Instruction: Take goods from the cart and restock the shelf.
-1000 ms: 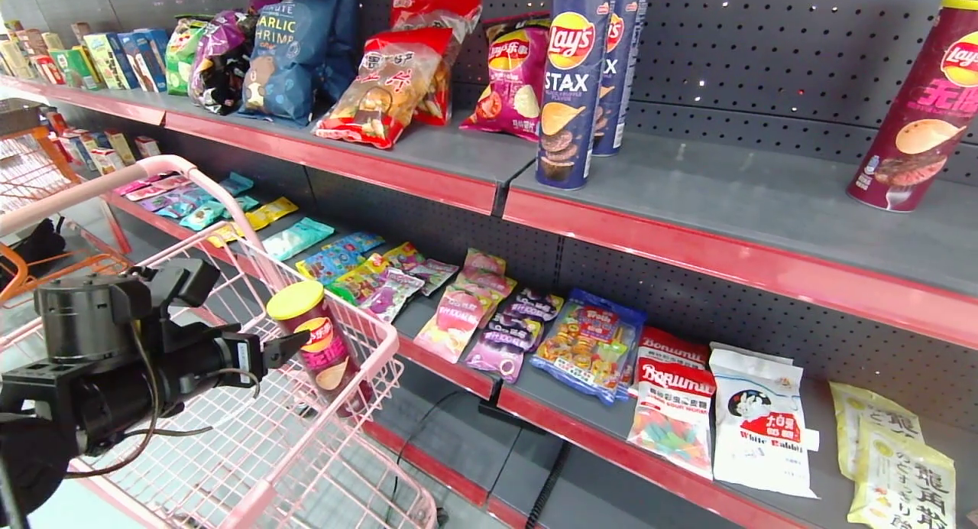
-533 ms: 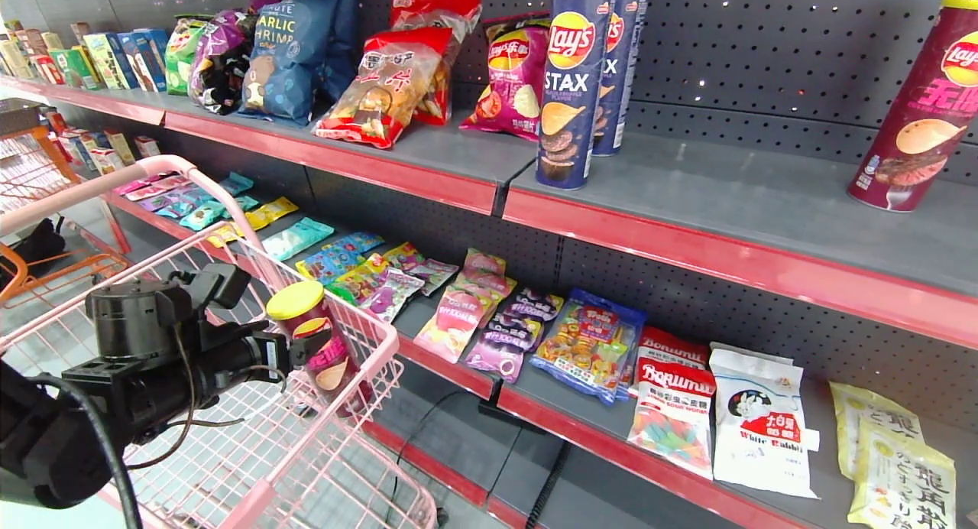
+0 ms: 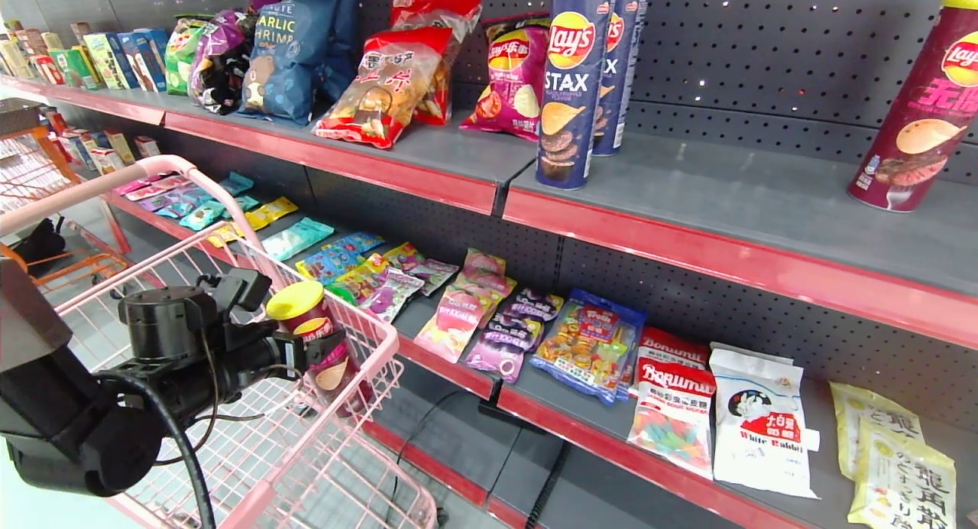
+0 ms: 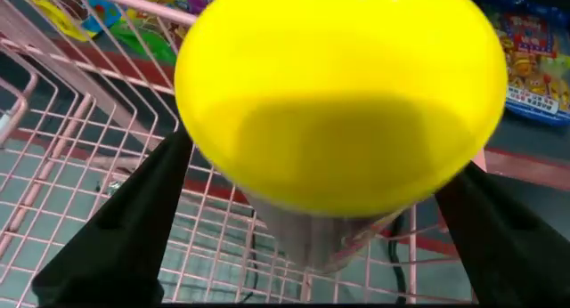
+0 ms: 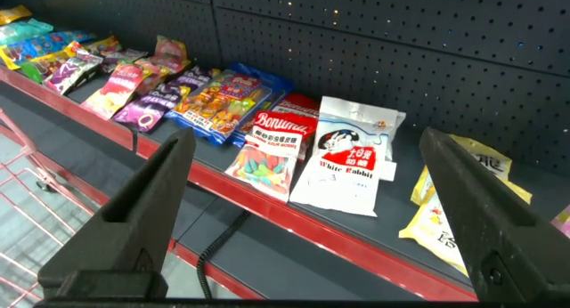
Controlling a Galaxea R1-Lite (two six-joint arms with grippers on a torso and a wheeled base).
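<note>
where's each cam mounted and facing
Head view: from the head, down at shelf and pink cart; left arm shows.
Left wrist view: from the left wrist, at the yellow-lidded can; left gripper flanks it.
Right wrist view: from the right wrist, at the white bag on the shelf; right gripper open.
Shared: head and left wrist, the can; head and right wrist, the white bag.

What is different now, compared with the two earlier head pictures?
The left gripper has moved forward, toward the shelf, and now stands open around the yellow-lidded chip can in the pink cart. Nothing was taken hold of or let go. The can stays upright in the cart's corner, and the goods on the shelf lie as before.
</note>
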